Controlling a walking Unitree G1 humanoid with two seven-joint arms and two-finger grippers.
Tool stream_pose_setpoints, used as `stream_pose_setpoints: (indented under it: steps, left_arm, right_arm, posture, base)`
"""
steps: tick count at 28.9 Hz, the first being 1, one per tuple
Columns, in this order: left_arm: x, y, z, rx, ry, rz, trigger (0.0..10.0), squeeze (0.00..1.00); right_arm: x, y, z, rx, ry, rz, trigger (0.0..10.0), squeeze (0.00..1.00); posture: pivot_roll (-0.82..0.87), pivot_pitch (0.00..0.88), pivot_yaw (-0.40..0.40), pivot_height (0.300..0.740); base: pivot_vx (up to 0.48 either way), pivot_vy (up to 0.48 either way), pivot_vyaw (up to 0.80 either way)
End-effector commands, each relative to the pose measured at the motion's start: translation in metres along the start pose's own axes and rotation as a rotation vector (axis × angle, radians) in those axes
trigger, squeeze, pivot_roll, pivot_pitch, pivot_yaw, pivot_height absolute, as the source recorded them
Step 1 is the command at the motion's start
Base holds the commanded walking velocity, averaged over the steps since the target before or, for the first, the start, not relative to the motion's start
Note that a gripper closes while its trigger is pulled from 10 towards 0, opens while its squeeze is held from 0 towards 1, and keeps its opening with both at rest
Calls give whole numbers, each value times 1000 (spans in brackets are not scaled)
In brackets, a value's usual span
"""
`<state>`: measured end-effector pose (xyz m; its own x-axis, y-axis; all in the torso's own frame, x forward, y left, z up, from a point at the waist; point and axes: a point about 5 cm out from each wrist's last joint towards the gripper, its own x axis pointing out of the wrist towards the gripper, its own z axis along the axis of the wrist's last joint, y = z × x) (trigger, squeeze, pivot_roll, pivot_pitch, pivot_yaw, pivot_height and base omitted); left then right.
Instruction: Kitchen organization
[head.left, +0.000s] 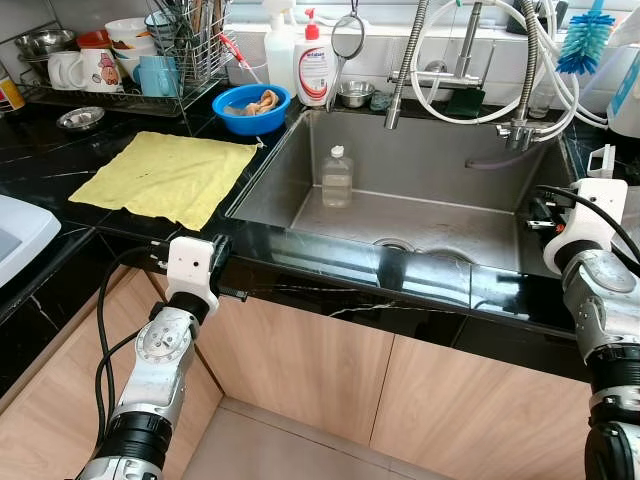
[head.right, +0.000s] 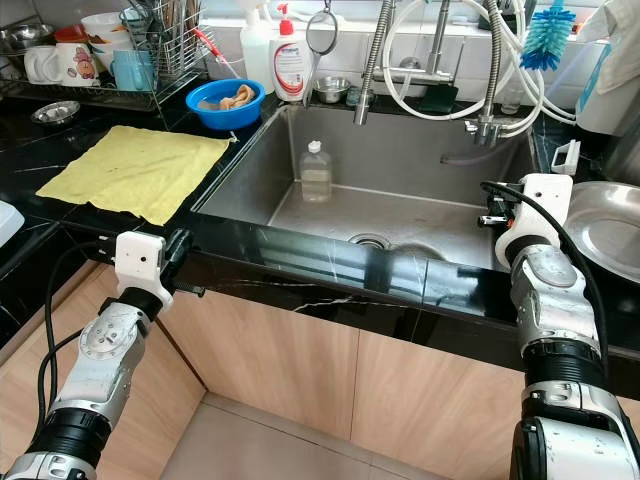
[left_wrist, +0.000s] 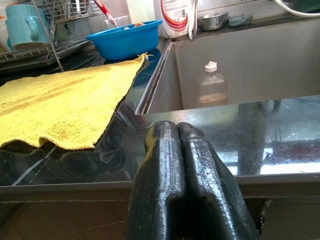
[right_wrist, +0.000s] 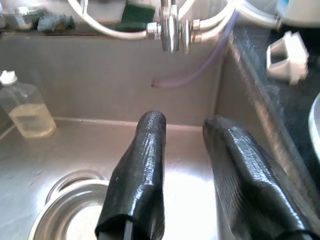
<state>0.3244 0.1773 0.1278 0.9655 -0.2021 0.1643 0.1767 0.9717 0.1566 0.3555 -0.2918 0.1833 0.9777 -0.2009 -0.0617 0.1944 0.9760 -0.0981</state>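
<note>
Along a black marble counter, a dish rack (head.left: 120, 60) at far left holds mugs, bowls and utensils, with a small steel dish (head.left: 81, 119) lying on the counter just in front of it. A yellow cloth (head.left: 165, 175) lies spread flat on the counter, one corner near the rim of the steel sink (head.left: 270, 190). Behind the cloth stands a blue bowl (head.left: 251, 109) with some food scraps in it, beside two white pump bottles (head.left: 300, 60). The left gripper (left_wrist: 181, 150), its two black fingers pressed together with nothing between them, hangs at the counter's front edge below the cloth. Inside the sink, a small clear bottle (head.left: 337, 178) with a white cap stands upright against the back wall, a little pale liquid in it. A coiled spring faucet (head.left: 405, 70) and white hoses hang above the basin. The right gripper (right_wrist: 187, 145), fingers spread apart and empty, hovers over the right side of the sink, above a steel bowl (right_wrist: 75, 215) sitting at the drain. A blue bottle brush (head.left: 585, 40) hangs at the far right, and a round steel plate (head.right: 605, 225) rests on the counter beside the right arm.
</note>
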Motion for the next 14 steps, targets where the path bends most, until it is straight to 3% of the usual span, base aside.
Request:
stream_pose_setpoints:
  steps: [1,4,5,7,9,14]
  left_arm:
    - [-2,3,-1,14,13,0,10000,0]
    - [-2,3,-1,13,13,-1,10000,0]
    - [-2,2,-1,13,14,-2,10000,0]
    - [-2,2,-1,13,15,-3,10000,0]
    - [-1,2,-2,12,17,-2,10000,0]
    - [-1,1,-2,9,18,-2,10000,0]
  right_arm:
    - [-2,3,23,-52,-105,-2,10000,0]
    - [-5,2,31,-118,-129,-34,10000,0]
    - [-10,1,39,-194,-151,-60,10000,0]
    - [-11,1,41,-215,-157,-65,10000,0]
    - [-15,0,42,-307,-104,-80,10000,0]
    - [-21,-1,41,-316,-51,-94,10000,0]
  posture:
    - [-13,0,50,740]
    - [-15,0,52,740]
    - [-18,0,51,740]
    - [-20,0,52,740]
    - [-24,0,51,740]
    - [-27,0,52,740]
  base:
    - [0,0,0]
    - [0,0,0]
    - [0,0,0]
    - [0,0,0]
    - [0,0,0]
    - [0,0,0]
